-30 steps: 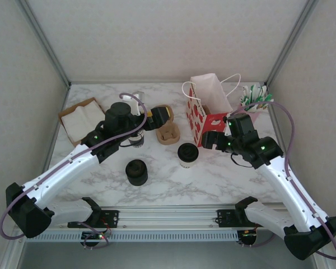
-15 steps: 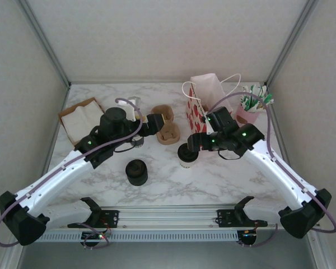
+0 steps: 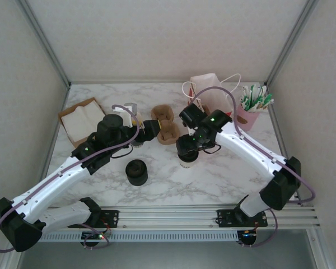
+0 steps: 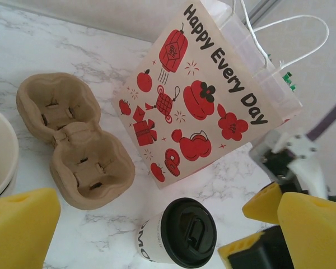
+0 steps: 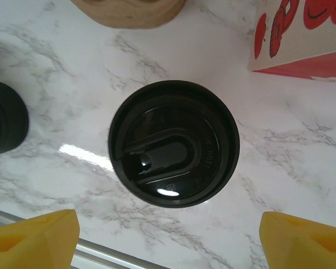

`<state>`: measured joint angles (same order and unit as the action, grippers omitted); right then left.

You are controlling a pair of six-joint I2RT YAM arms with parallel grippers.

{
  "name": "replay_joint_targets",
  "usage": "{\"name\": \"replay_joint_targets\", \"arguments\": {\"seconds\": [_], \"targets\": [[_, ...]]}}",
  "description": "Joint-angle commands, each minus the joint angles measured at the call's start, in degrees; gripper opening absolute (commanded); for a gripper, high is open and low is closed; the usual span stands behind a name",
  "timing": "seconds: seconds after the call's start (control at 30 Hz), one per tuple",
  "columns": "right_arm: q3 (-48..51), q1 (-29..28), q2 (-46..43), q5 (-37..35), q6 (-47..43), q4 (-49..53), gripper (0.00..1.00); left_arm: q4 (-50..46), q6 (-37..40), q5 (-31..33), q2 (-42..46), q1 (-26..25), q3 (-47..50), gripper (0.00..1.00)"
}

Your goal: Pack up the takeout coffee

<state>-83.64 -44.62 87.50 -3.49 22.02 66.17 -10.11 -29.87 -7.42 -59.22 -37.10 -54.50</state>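
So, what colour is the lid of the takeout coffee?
Glossy black. The lid shows best in the right wrist view.

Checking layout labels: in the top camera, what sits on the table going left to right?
Napkin tray → black lid stack → cardboard cup carrier → lidded coffee cup → red-and-white bag → pink cup of packets.

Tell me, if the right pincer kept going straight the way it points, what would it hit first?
Most likely the takeout coffee. The right pincer hangs open, pointing straight down, with the cup centred beneath it. The gap between them is hard to judge.
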Motion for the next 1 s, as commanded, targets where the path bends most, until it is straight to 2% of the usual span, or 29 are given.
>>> {"name": "replay_joint_targets", "arguments": {"seconds": [0.0, 0.27, 0.97], "targets": [[-2.5, -0.5, 2.3, -1.8, -0.5, 3.1, 0.84, 1.2, 1.6, 1.1, 1.2, -0.2, 0.6, 1.0], [-5.4, -0.5, 7.3, -1.0, -1.4, 4.8, 0.87, 1.2, 1.9, 1.1, 1.0, -0.2, 0.6, 1.0], [-9.5, -1.0, 14.6, 0.3, -3.0, 8.3, 0.85, 2.5, 2.5, 0.7, 0.8, -0.2, 1.2, 1.0]]}}
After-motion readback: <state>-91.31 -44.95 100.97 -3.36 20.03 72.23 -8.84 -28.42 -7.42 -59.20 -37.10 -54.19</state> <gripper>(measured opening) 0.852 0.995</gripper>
